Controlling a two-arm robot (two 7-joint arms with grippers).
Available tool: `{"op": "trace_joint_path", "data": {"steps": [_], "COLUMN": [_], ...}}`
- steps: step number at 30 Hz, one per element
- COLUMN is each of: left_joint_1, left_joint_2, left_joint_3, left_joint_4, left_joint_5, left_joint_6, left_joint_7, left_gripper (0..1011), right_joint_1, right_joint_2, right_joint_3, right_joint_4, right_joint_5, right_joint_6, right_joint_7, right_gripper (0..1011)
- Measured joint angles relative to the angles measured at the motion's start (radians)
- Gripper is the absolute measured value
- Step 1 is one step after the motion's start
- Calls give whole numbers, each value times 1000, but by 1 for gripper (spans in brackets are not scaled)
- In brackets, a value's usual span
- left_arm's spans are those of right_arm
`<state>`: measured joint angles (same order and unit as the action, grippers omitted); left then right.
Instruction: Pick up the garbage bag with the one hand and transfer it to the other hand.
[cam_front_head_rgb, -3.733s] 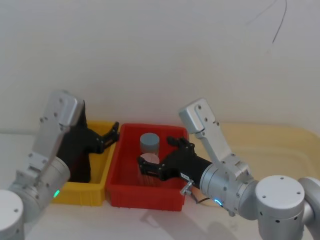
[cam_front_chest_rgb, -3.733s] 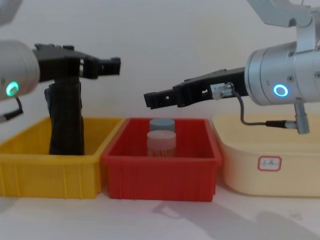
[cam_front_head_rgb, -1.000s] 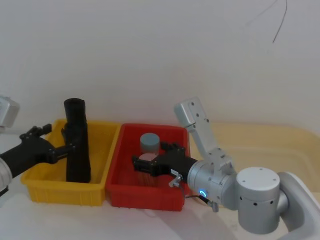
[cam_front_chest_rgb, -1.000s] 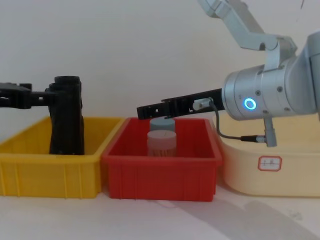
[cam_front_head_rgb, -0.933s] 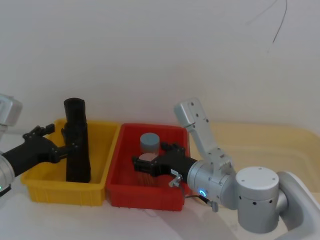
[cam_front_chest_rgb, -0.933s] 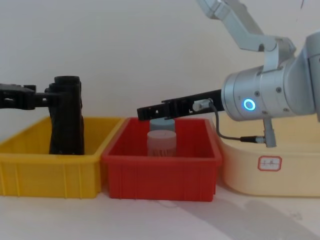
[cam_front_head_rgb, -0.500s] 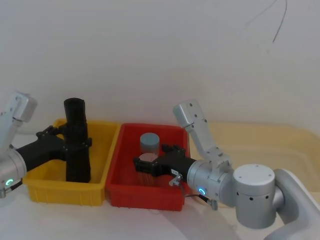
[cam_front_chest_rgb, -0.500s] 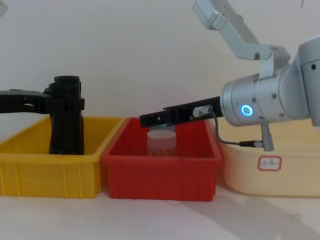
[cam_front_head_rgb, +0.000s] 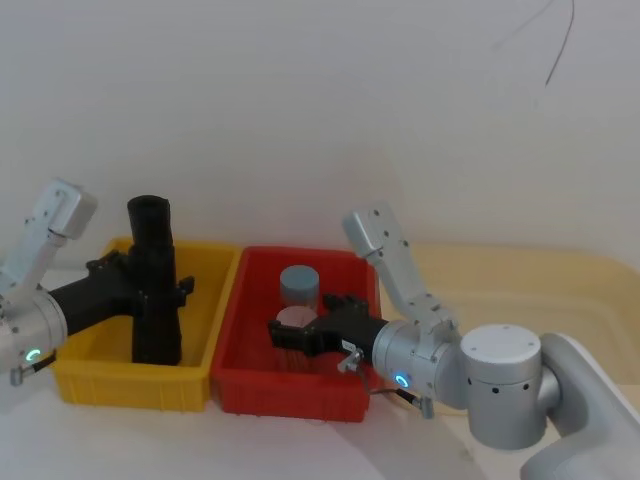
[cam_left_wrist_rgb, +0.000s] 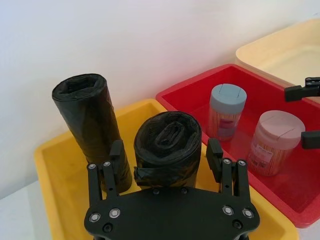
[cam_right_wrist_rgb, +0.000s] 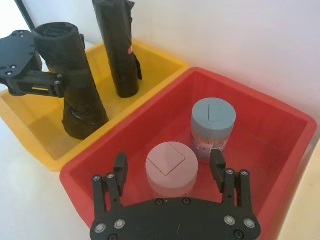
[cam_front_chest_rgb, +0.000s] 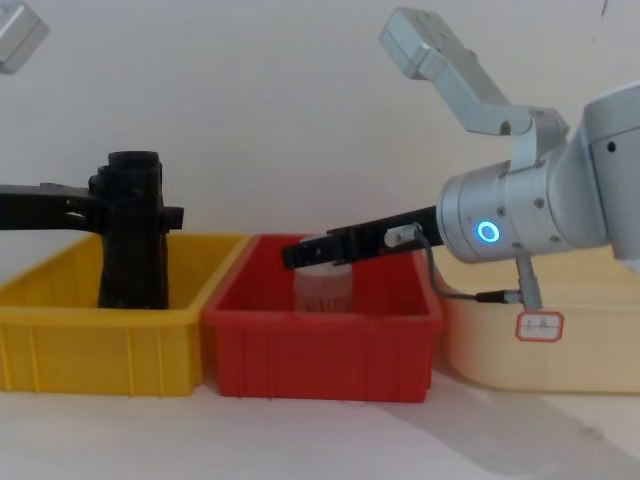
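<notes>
The garbage bag (cam_front_head_rgb: 158, 335) is a black glossy roll standing upright in the yellow bin (cam_front_head_rgb: 130, 390), flaring wider at its base (cam_right_wrist_rgb: 75, 100). My left gripper (cam_front_head_rgb: 160, 278) reaches in from the left at mid height and is open, one finger (cam_left_wrist_rgb: 117, 155) on each side of the bag (cam_left_wrist_rgb: 167, 137), with a small gap on both sides. In the chest view the left gripper (cam_front_chest_rgb: 140, 205) crosses the bag (cam_front_chest_rgb: 132, 270) horizontally. My right gripper (cam_front_head_rgb: 280, 335) hangs open over the red bin (cam_front_head_rgb: 290, 390), its fingers (cam_right_wrist_rgb: 120, 167) straddling a pink-lidded jar (cam_right_wrist_rgb: 171, 167).
A slimmer straight black cylinder (cam_left_wrist_rgb: 90, 120) stands in the yellow bin just behind the bag. The red bin also holds a blue-lidded jar (cam_front_head_rgb: 299, 283). A cream tub (cam_front_chest_rgb: 540, 350) sits to the right of the red bin, and a white wall stands close behind.
My left gripper has slid in from the left until its fingers straddle the bag. My right gripper has dipped lower over the jars in the red bin. The bag has not moved.
</notes>
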<state>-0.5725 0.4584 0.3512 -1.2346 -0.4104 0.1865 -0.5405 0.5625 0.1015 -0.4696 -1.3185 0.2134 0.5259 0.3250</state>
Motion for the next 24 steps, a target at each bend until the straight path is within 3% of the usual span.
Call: {"op": "trace_joint_path", "data": {"steps": [24], "left_joint_1": [-41], "left_joint_2": [-4], "left_joint_3": [40], "left_joint_4": [45], "left_joint_5": [6], "left_joint_6": [-6], "left_joint_7": [-8], "left_gripper": [1000], "right_joint_1": [32], "right_joint_2": [-9], "right_joint_3": [-14], "right_joint_4": [79], "right_joint_5": [-15], "right_joint_6": [-2], "right_joint_7": [15], "right_gripper": [999]}}
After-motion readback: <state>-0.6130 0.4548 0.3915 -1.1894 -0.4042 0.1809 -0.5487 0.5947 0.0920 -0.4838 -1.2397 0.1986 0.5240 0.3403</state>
